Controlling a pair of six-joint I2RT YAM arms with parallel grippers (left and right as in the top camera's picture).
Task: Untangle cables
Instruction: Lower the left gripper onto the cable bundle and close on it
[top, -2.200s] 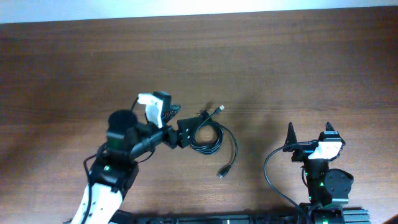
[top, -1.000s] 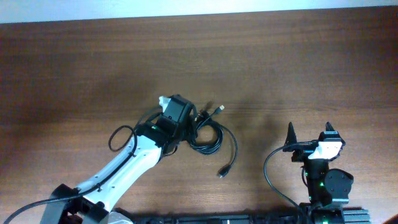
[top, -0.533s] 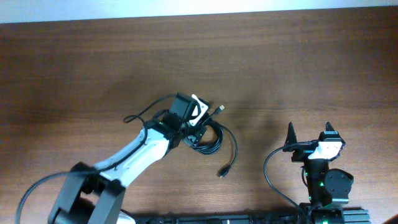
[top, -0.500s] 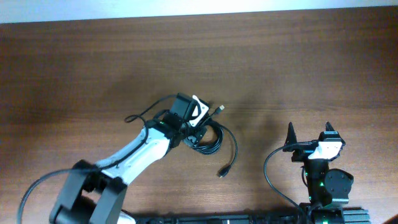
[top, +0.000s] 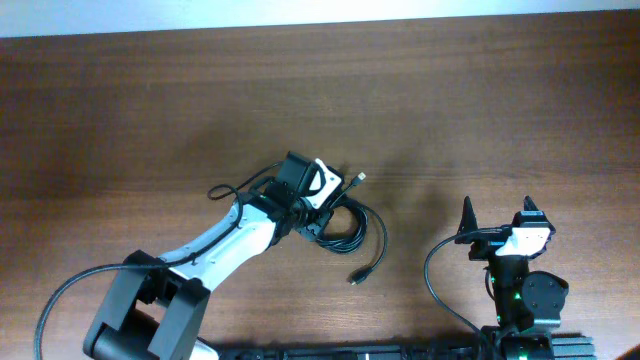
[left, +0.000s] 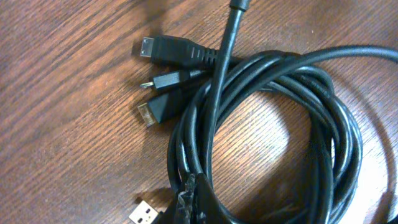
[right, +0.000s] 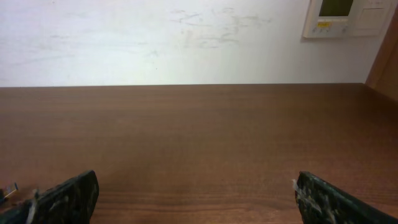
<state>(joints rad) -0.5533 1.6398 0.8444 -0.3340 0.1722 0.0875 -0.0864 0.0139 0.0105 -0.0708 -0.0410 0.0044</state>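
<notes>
The left arm (top: 215, 245) reaches from the near left corner of the brown wooden counter (top: 130, 90) toward its middle. At its end, the left gripper (top: 316, 212) sits low on the left side of the cables (top: 350, 228). Its jaws are pressed together. In the left wrist view their dark tip shows at the bottom, right against the cords, but I cannot tell if a cord is caught between them. The cables are thin and black. They lie in one round bunch near the middle of the counter, a bit closer to the near edge than the far edge. Up close, the loops (left: 273, 124) lie on top of each other and cross. Three small plugs (left: 169, 51) stick out side by side at the upper left of the bunch, and a flat silver plug (left: 144, 214) shows at the bottom left. From above, one plug end (top: 357, 178) pokes out toward the far edge. One loose cord (top: 380, 240) bends around the right side of the bunch and ends in a lone plug (top: 358, 276) toward the near edge. Far to the right, close to the near edge, the right gripper (top: 497, 215) sits well apart from the cables. Its jaws are spread wide and hold nothing. Its own camera looks across the counter to a white wall (right: 155, 37).
</notes>
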